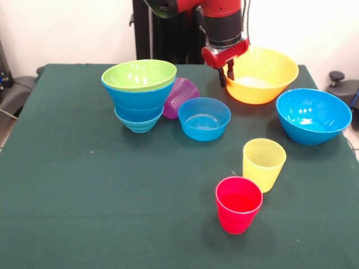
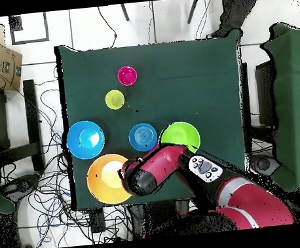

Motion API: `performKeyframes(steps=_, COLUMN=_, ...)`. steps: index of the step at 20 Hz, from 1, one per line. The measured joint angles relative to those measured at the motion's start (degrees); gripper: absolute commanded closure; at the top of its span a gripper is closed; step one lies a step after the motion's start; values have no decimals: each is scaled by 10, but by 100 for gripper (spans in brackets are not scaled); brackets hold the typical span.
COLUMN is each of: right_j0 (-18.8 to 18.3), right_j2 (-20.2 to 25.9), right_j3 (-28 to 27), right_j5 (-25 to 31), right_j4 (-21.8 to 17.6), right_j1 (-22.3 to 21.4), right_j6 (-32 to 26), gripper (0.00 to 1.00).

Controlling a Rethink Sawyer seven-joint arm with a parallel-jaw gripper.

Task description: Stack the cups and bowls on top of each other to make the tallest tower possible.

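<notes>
Standing left of table centre, the tower (image 1: 139, 95) is listed as nested glossy blue bowls capped by a lime green bowl (image 1: 139, 74); no writing is seen. Gripper (image 1: 226, 77) is nearly closed.

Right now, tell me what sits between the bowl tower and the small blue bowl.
The purple cup lies tipped on its side between the tower and the small blue bowl, leaning against the tower. The front view shows it.
</notes>
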Motion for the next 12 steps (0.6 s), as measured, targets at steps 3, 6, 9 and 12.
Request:
performKeyframes(steps=3, right_j0=-3, right_j2=0, right_j3=2, right_j5=1, right_j4=16, right_j1=-5, right_j6=0, gripper=100)
performKeyframes(steps=6, right_j0=-7, right_j2=2, right_j3=6, right_j5=5, right_j4=33, right_j1=-13, right_j6=0, gripper=100)
performKeyframes(steps=9, right_j0=-10, right_j2=7, right_j3=15, right_j5=13, right_j4=53, right_j1=-27, right_j6=0, gripper=100)
performKeyframes(steps=12, right_j0=-13, right_j2=12, right_j3=25, right_j5=20, right_j4=69, right_j1=-39, right_j6=0, gripper=100)
